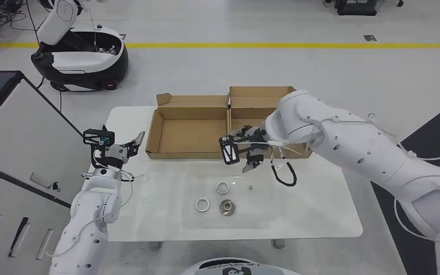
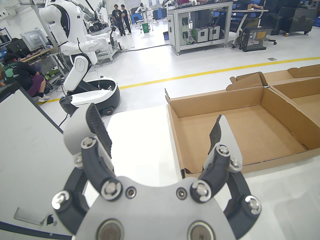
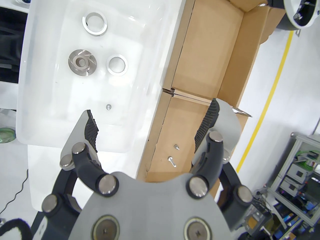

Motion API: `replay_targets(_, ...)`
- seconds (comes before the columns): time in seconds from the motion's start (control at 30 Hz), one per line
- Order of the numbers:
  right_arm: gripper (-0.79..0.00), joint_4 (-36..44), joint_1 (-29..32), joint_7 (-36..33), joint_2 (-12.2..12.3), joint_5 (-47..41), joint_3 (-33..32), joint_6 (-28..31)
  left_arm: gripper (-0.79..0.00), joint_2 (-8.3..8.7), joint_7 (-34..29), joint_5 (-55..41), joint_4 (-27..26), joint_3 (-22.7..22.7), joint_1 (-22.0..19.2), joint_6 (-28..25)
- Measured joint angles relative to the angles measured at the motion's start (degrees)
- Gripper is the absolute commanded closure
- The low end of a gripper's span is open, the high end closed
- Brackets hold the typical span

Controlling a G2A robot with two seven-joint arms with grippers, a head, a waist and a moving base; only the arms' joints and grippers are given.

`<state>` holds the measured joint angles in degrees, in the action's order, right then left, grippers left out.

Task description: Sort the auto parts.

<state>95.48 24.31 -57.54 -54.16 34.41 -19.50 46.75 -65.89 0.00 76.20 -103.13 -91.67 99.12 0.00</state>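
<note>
Two silver rings, a flanged metal hub and a small bolt lie on a clear tray on the white table. In the right wrist view the rings, hub and bolt show beside the boxes. Two bolts lie inside the right cardboard box. My right gripper hangs open and empty over that box's front wall. My left gripper is open and empty at the table's left edge, facing the empty left box.
The two open cardboard boxes stand side by side at the back of the table. A black cable loop hangs from the right arm above the table. Another robot's base is parked on the floor beyond the table's far left corner.
</note>
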Motion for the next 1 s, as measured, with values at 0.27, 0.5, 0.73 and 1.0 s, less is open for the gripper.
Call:
replay_targets(0.27,-0.785,-0.9,-0.6,-2.0,-1.3,-2.4,1.6,-2.1,-0.785,0.0,0.0,0.0,0.0,0.0,0.0,0.0)
replay_targets(0.5,-0.785,-0.9,-0.6,-2.0,-1.3,-2.3,1.6,-2.0,-0.785,0.0,0.0,0.0,0.0,0.0,0.0,0.0)
replay_targets(0.73,-0.785,-1.6,1.1,-3.7,-1.6,-2.9,1.9,-8.4,-0.785,0.0,0.0,0.0,0.0,0.0,0.0,0.0)
replay_targets(1.0,-0.785,-2.4,1.1,-15.6,-4.0,-8.8,4.1,-20.3,-0.785,0.0,0.0,0.0,0.0,0.0,0.0,0.0)
